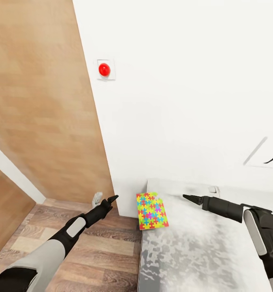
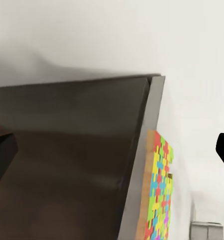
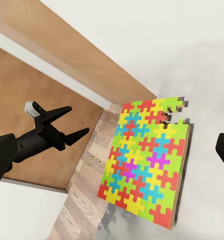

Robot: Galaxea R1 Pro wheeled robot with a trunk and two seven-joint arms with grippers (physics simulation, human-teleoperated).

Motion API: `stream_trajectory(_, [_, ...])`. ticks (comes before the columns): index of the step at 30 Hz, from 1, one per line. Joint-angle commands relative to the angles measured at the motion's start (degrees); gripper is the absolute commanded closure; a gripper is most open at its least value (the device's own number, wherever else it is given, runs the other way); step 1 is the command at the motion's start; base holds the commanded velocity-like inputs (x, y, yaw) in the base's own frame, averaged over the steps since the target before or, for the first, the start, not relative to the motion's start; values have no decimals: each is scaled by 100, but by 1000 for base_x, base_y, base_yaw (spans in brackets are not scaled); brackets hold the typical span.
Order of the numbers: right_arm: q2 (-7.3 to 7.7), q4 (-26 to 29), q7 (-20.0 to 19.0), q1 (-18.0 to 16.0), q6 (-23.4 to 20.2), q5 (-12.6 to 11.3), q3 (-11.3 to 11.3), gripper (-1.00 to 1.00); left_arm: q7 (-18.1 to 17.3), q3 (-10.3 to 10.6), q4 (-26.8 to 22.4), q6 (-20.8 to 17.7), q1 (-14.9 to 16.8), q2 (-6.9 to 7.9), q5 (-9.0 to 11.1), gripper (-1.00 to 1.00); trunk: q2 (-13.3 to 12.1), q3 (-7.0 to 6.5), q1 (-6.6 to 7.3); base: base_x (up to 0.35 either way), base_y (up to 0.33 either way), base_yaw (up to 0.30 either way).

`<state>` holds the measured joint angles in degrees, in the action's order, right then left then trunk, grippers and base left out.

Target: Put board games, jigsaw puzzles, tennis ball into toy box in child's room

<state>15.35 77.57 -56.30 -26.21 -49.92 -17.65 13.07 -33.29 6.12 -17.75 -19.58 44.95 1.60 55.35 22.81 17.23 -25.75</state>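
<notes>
Both empty, the spread left gripper (image 1: 112, 198) and spread right gripper (image 1: 188, 197) risked nudging the multicoloured flat jigsaw puzzle (image 1: 152, 210) off the pale grey table (image 1: 201, 255) edge.

both arms reach forward and slightly inward from the bottom corners of the head view, each grey at the upper part and black toward the wrist. the left gripper (image 1: 111, 198) has its two thin black fingers spread apart with nothing between them, as seen from the right wrist camera (image 3: 74, 122). the right gripper (image 1: 189, 197) points inward toward the left one, fingers spread wide apart.
</notes>
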Motion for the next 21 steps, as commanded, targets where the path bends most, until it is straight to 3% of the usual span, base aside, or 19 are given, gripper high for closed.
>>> stream_trajectory(1, [0, 2, -13, -4, -27, -5, 4, -100, -6, 36, 0, -30, 5, 5, 60, -100, 11, 19, -3, 0, 0, 0])
stream_trajectory(21, [3, 136, -2, 35, -134, 7, 52, -100, -176, 42, -50, -44, 17, -22, 82, -100, 11, 202, -3, 0, 0, 0])
